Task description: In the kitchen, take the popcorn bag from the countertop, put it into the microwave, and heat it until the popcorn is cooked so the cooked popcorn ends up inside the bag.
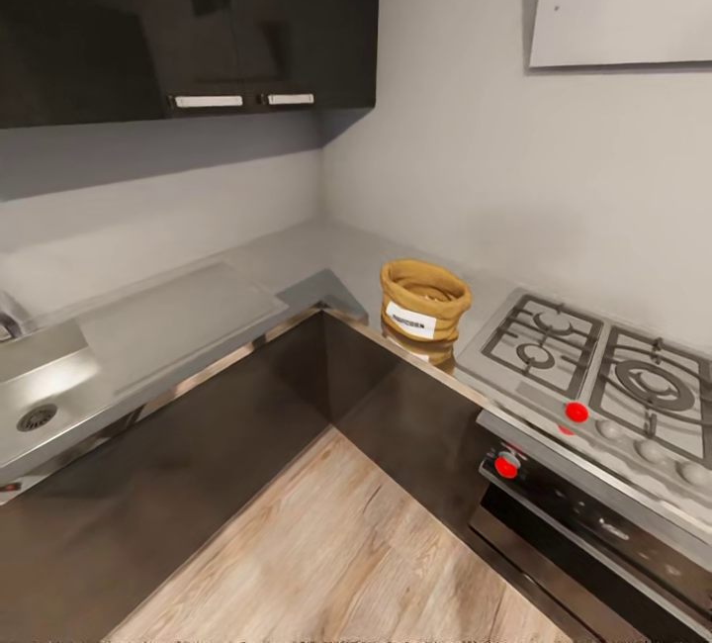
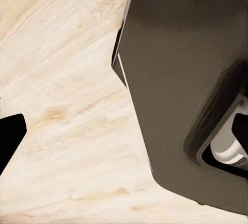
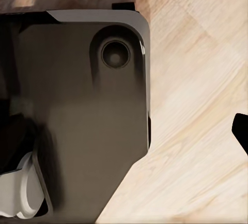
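The popcorn bag (image 1: 424, 302), a squat tan sack with a rolled rim and a white label, stands upright on the grey steel countertop (image 1: 297, 262), close to its front edge by the inner corner. What is inside the bag is too small to tell. The microwave is out of view. In the left wrist view my left gripper (image 2: 124, 131) hangs open over the wood floor, a dark fingertip at each side edge. In the right wrist view my right gripper (image 3: 124, 131) also looks open, one fingertip (image 3: 241, 130) showing against the floor. Neither is near the bag.
A steel gas hob (image 1: 593, 366) with red-marked knobs lies right of the bag, above a dark oven (image 1: 593, 534). A sink (image 1: 40, 396) is at the far left. Dark wall cabinets (image 1: 188, 20) hang above. My dark base (image 2: 181, 79) stands on light wood floor (image 1: 336, 544).
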{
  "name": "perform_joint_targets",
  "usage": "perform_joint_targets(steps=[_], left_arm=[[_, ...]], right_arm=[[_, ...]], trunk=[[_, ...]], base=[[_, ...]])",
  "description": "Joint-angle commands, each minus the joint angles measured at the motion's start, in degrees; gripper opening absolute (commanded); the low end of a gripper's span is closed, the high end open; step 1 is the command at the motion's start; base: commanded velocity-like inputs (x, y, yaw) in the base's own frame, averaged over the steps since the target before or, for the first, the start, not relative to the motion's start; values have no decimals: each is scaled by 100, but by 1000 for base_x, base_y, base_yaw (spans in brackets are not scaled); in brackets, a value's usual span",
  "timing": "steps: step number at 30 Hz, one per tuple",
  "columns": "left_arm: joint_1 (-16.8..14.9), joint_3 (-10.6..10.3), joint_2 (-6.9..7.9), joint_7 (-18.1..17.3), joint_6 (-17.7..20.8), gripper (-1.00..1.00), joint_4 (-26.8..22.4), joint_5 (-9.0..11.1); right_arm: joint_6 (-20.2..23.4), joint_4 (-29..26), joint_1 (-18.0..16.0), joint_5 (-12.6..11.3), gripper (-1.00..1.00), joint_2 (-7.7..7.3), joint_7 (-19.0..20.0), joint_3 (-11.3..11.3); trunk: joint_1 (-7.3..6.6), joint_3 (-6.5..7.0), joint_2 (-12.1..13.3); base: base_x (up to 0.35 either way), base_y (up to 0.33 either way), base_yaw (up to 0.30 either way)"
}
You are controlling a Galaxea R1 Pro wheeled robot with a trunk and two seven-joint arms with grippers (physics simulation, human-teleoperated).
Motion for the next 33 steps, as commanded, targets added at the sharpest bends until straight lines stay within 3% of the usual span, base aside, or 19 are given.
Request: perform_joint_targets(steps=[1, 33], left_arm=[[2, 3, -2, 17, -10, 100, -9, 24], [2, 8, -2, 17, -6, 100, -8, 24]], right_arm=[[-29, 17, -7, 51, 100, -4, 12, -49], [-29, 17, -7, 51, 100, -4, 12, -49]], trunk=[[-22, 3, 36], [-43, -274, 76]], base=[[0, 0, 0], [0, 0, 0]])
